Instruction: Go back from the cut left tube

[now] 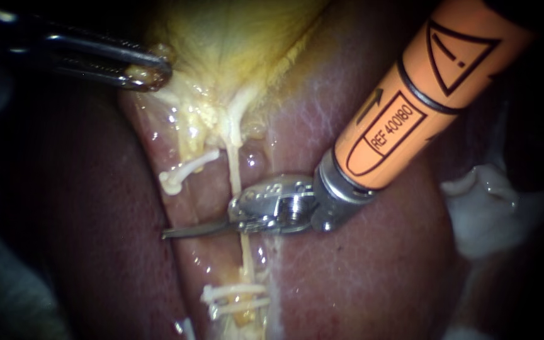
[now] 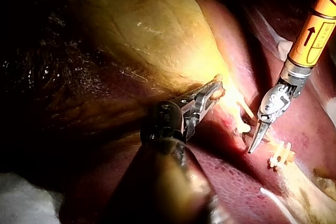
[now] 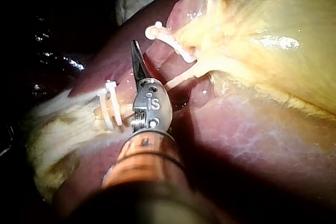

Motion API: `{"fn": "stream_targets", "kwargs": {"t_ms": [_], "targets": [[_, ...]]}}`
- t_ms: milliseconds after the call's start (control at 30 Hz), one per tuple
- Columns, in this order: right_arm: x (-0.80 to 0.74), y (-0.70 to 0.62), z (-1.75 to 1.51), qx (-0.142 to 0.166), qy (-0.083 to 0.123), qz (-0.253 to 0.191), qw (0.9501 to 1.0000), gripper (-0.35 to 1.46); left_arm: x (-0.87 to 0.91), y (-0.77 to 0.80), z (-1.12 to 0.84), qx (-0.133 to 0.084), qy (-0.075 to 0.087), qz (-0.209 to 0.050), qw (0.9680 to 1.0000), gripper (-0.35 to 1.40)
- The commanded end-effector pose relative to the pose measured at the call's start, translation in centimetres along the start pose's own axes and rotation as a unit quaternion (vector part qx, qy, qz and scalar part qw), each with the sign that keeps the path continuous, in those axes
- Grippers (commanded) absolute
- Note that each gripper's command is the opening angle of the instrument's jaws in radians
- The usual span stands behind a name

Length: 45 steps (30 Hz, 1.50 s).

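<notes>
The left instrument (image 1: 149,72), its shaft half lost in darkness, is clenching the gallbladder (image 1: 234,38) at its neck. The right instrument (image 1: 177,232) is holding nothing, its blades lying together; its wrist is covering part of the right tube (image 1: 232,160). The cut left tube (image 1: 187,169) is ending just on the far side of the blades.
</notes>
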Motion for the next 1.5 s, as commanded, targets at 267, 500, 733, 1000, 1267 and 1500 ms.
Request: {"fn": "stream_targets", "kwargs": {"t_ms": [267,500,733,1000,1267,1500], "targets": [[0.08,-0.04,0.11,0.003,0.007,-0.001,1.0,1.06,0.0,0.0,0.0,0.0,0.0,0.0,1.0,-0.35],[0.08,-0.09,0.1,0.003,0.012,-0.002,0.9999,1.16,-0.01,-0.02,0.02,0.0,0.0,0.001,1.0,-0.35],[-0.04,-0.33,-0.25,-0.058,0.024,-0.008,0.998,1.38,-0.05,-0.09,0.07,0.001,0.001,0.002,1.0,-0.35],[-0.09,-0.56,-1.04,-0.156,0.019,-0.075,0.9847,1.43,-0.13,-0.18,0.17,-0.001,0.0,0.005,1.0,-0.35],[-0.12,-0.57,-1.76,-0.224,-0.086,-0.113,0.9642,1.4,-0.13,-0.19,0.19,-0.002,0.0,0.005,1.0,-0.35],[-0.11,-0.56,-2.02,-0.27,-0.13,-0.126,0.9457,1.41,-0.13,-0.2,0.2,-0.002,0.0,0.005,1.0,-0.35]]}}
